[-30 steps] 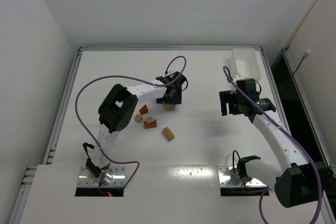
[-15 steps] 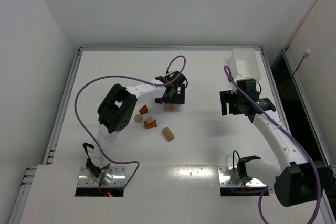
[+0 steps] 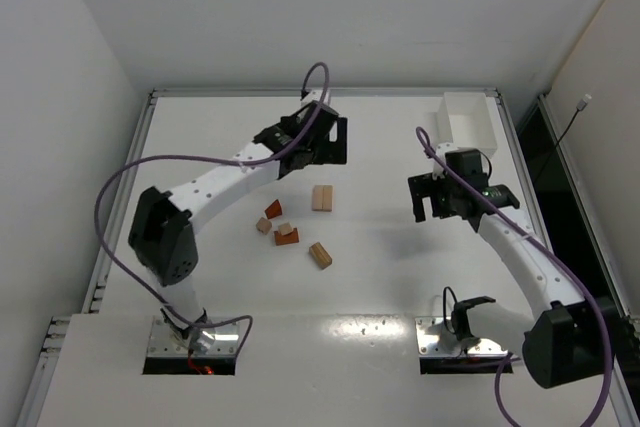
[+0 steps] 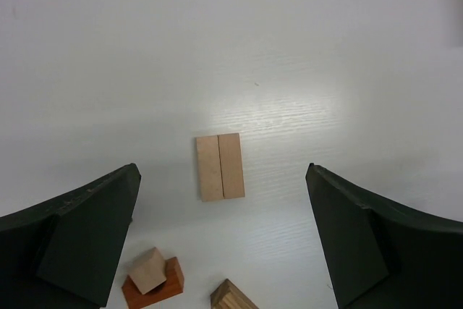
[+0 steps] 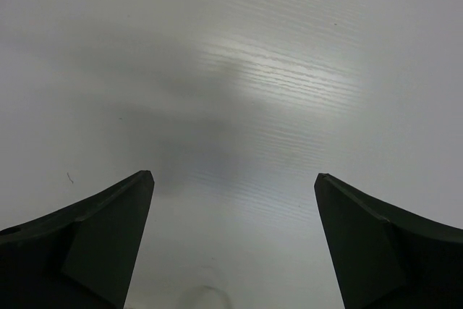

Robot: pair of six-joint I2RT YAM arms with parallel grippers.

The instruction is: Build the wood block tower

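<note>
On the table ahead of the wide-open, empty left gripper (image 3: 322,144), the pale block pair (image 3: 321,197) lies centred, long axis across its closing line; the open, empty right gripper (image 3: 432,197) stands well apart.

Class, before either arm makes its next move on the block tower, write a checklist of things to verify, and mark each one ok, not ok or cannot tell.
1. Left gripper open and empty: ok.
2. Right gripper open and empty, over bare table: ok.
3. Pale tan base blocks lying flat, side by side, clear of both grippers: ok.
4. Tower stacked: not ok. The orange block, the wedge and the tan block lie loose on the table.
5. Small pale block resting squarely on the orange block: cannot tell.
</note>
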